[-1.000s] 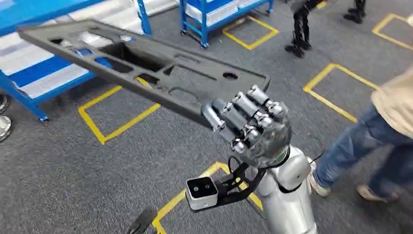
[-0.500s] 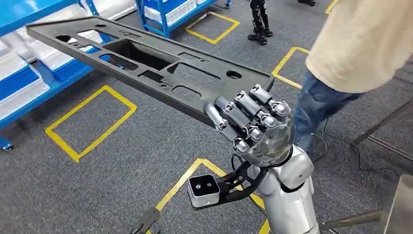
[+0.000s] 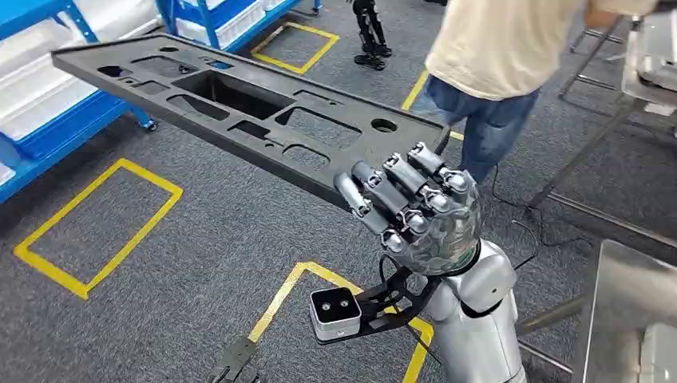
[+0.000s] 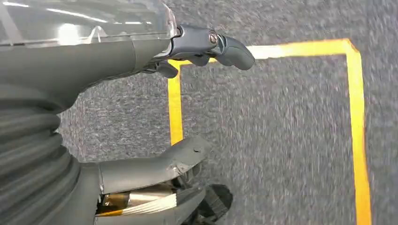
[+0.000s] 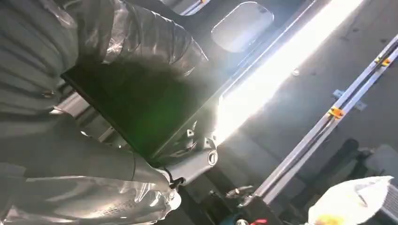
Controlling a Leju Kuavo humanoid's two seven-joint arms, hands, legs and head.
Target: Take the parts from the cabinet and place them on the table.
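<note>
A long black panel part (image 3: 239, 112) with several cut-outs is held out level over the floor, reaching from the picture's centre to the upper left. My right hand (image 3: 415, 211) grips its near end, fingers curled over the edge. In the right wrist view the panel's dark underside (image 5: 141, 108) lies against my right hand (image 5: 94, 159). My left hand (image 4: 187, 154) hangs low over the grey carpet with its fingers apart and nothing in it; its tip (image 3: 235, 363) shows at the bottom of the head view.
A person in a beige shirt and jeans (image 3: 495, 56) stands just beyond the panel's near end. A metal table (image 3: 631, 295) is at the lower right, another (image 3: 651, 48) at the upper right. Blue racks (image 3: 48, 104) stand at the left. Yellow tape squares (image 3: 88, 231) mark the carpet.
The camera has turned: racks slid off to the left, the person now stands at top centre, and a metal table entered at lower right. My right hand keeps its grip on the panel.
</note>
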